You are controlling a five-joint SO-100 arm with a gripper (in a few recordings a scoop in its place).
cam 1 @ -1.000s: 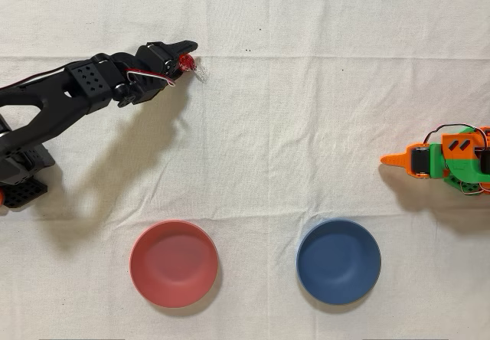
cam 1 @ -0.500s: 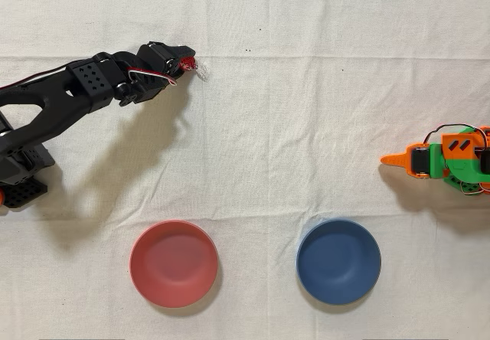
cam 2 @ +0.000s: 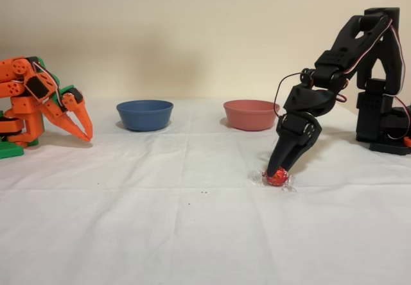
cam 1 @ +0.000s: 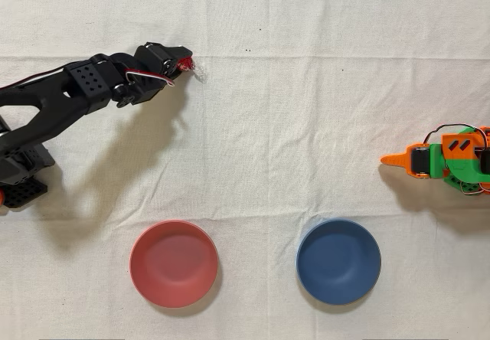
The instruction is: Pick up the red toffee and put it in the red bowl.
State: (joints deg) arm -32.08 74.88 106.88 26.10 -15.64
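The red toffee (cam 1: 186, 65) lies on the white cloth at the upper left of the overhead view, its clear wrapper ends sticking out. My black gripper (cam 1: 182, 59) reaches down onto it, fingers pinched on the red foil. From the side, the gripper (cam 2: 277, 170) points steeply down with its tips on the toffee (cam 2: 277, 178), which still touches the cloth. The red bowl (cam 1: 174, 263) sits empty near the bottom edge, well below the gripper; in the fixed view the red bowl (cam 2: 251, 114) stands behind the arm.
A dark blue bowl (cam 1: 338, 261) sits right of the red one, also empty. The idle orange arm (cam 1: 444, 160) rests at the right edge. My arm's base (cam 2: 384, 115) stands at the right of the fixed view.
The gripper's fingers have drawn together around the toffee, which shifted slightly towards the arm. The arm itself has hardly moved.
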